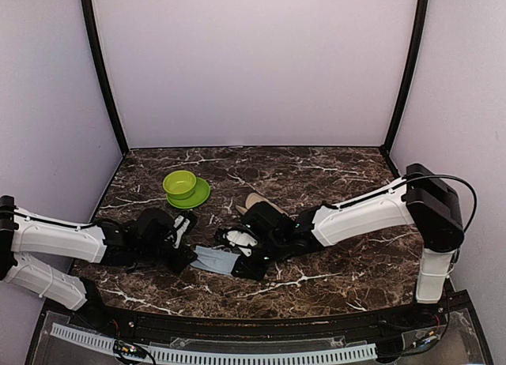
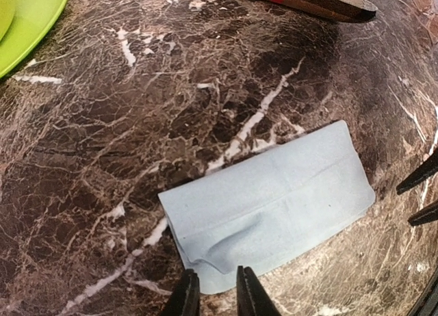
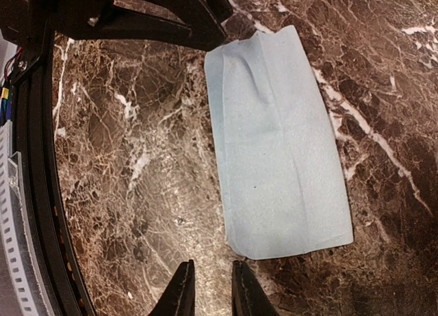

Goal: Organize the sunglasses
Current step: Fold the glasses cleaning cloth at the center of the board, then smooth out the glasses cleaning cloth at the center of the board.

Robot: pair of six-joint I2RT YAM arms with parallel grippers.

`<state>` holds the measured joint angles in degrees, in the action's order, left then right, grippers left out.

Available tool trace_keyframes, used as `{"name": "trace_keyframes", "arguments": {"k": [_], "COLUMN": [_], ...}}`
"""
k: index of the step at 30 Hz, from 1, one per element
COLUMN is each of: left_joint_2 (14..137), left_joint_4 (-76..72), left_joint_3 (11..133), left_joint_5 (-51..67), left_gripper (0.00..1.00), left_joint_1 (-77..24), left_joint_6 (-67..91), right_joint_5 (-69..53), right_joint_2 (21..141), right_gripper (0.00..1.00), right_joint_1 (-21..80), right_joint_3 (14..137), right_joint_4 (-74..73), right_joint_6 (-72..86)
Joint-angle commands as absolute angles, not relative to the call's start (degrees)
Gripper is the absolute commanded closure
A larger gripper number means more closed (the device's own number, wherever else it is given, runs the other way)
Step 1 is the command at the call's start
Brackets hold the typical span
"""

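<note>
A folded light-blue cloth (image 1: 215,260) lies flat on the marble table between my two grippers. In the left wrist view the cloth (image 2: 274,203) has a small pucker near its close edge. My left gripper (image 2: 213,292) stands narrowly open right at that edge and grips nothing. In the right wrist view the cloth (image 3: 280,159) lies just ahead of my right gripper (image 3: 209,288), whose jaws are slightly parted over bare marble. A brown glasses case (image 1: 257,201) sits behind the right gripper, and its edge (image 2: 308,0) shows in the left wrist view. The sunglasses are out of view.
A green bowl (image 1: 180,183) stands on a green plate (image 1: 202,197) at the back left, and the plate's rim (image 2: 34,22) shows in the left wrist view. Black frame rails (image 3: 37,193) run along the table's near edge. Purple walls enclose the table.
</note>
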<state>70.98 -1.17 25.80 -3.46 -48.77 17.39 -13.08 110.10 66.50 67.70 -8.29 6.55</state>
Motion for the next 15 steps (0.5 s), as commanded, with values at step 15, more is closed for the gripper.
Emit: {"name": "trace_keyframes", "arguments": {"k": [15], "left_joint_2": [79.3], "left_joint_4": [-1.4], "left_joint_3": [30.8], "left_joint_5": [-6.7], "left_gripper": [0.77], "left_joint_1": [-49.0], "left_joint_6": [19.5], "right_joint_5": [-12.7], "right_joint_2": [114.9], "right_gripper": [0.84], "right_joint_1": [65.8], "right_joint_3": [71.2], "right_joint_4": [-3.5], "right_joint_6": [13.7]}}
